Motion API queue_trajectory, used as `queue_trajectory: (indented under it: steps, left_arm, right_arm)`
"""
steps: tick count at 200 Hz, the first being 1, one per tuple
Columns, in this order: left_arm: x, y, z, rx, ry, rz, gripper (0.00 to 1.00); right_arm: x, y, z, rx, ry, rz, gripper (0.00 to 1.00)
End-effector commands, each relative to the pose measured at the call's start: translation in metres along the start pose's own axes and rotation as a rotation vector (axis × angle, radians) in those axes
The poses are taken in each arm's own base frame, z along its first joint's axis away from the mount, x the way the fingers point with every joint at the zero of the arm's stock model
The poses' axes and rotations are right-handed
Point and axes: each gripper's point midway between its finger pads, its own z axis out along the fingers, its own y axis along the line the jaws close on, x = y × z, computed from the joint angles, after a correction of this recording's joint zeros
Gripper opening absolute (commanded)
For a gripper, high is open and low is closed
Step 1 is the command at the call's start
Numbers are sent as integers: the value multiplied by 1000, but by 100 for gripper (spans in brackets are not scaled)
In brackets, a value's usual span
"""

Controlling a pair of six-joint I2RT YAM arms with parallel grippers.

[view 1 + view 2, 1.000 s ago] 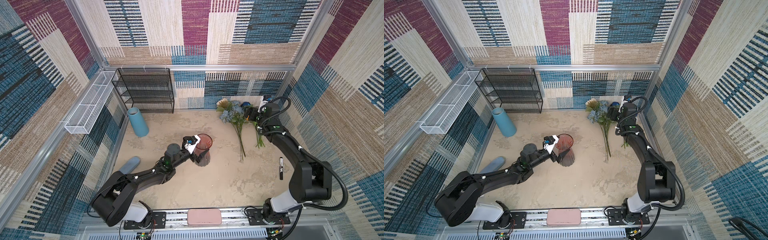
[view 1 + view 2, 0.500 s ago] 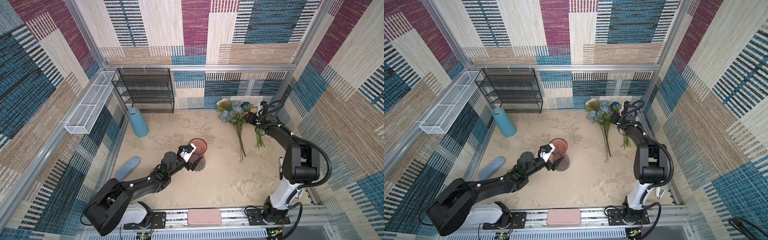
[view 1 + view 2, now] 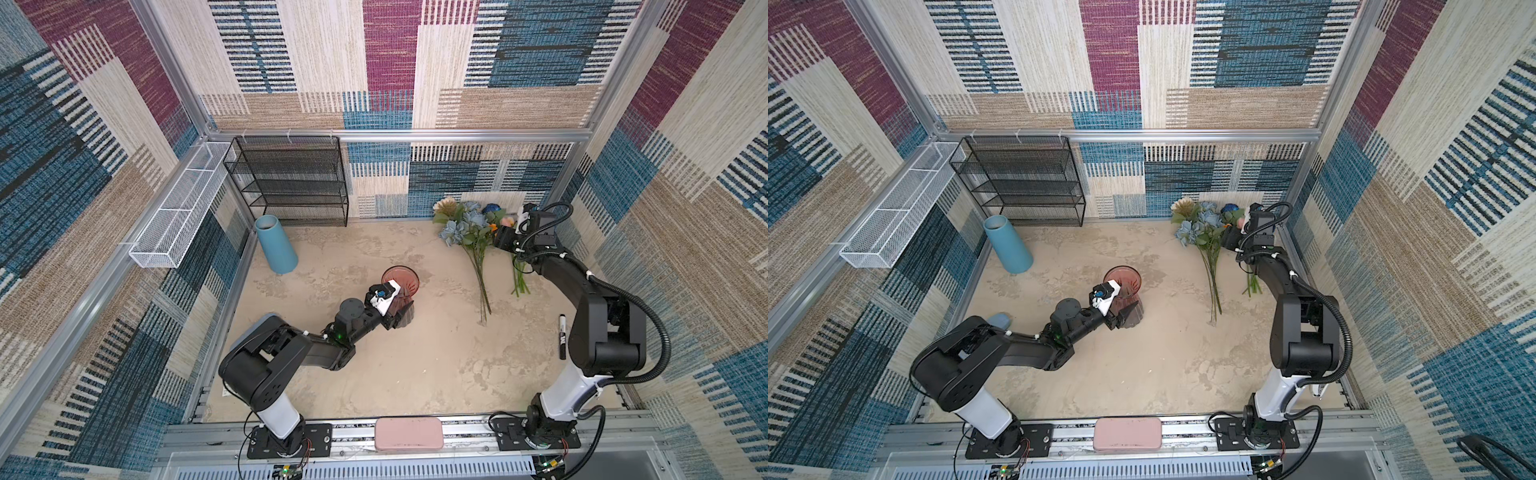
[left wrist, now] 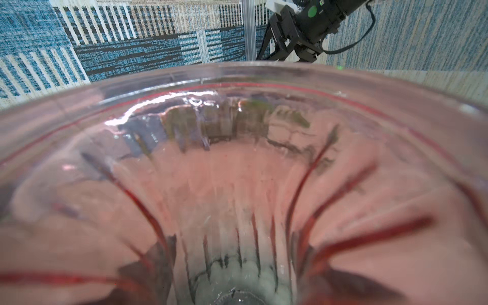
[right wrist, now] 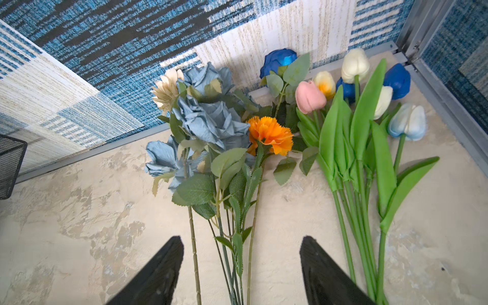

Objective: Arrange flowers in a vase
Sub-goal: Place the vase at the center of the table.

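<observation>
A pink ribbed glass vase (image 3: 400, 279) (image 3: 1122, 276) stands upright mid-table. My left gripper (image 3: 398, 311) straddles its narrow lower body; through the glass (image 4: 237, 171) both fingers show as dark shapes, contact unclear. The flowers lie at the back right: a pale blue rose bunch (image 5: 208, 118) (image 3: 457, 232), cream sunflower (image 5: 165, 91), orange bloom (image 5: 270, 133), deep blue rose (image 5: 277, 60), and pink (image 5: 309, 96), white (image 5: 355, 63), yellow (image 5: 324, 81) and blue (image 5: 398, 79) tulips. My right gripper (image 5: 240, 239) (image 3: 503, 240) hangs open over the rose bunch's stems, holding nothing.
A blue cylinder vase (image 3: 276, 245) stands at the back left beside a black wire shelf (image 3: 291, 183). A white wire basket (image 3: 178, 208) hangs on the left wall. A black marker (image 3: 562, 336) lies under the right arm. The corner walls stand close behind the flowers.
My left gripper has dropped from the vase's rim to its lower body and its jaws have narrowed. The right arm has folded in, with its gripper now over the stems.
</observation>
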Motion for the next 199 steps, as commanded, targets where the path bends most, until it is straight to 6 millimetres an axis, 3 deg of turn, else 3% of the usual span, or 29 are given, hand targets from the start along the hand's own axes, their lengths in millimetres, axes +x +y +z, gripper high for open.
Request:
queue_trajectory:
  steps: [1,46,77,147,199]
  left_arm:
    - [-12,-1,14,25,-61,37,66]
    - [-10,6,38,51,-79,5,67]
    - [-10,13,35,39,-80,-6,98]
    - [-13,19,25,61,-27,5,99]
    - [-23,21,-2,50,-36,-3,99]
  right_arm:
    - [-13,2,-5,2,-46,-23,74]
    - [-19,5,-14,-2,-59,-31,74]
    - [-17,13,-19,-42,-59,-44,77]
    - [4,18,0,-101,31,-48,81]
    - [-4,-4,-1,30,15,-35,82]
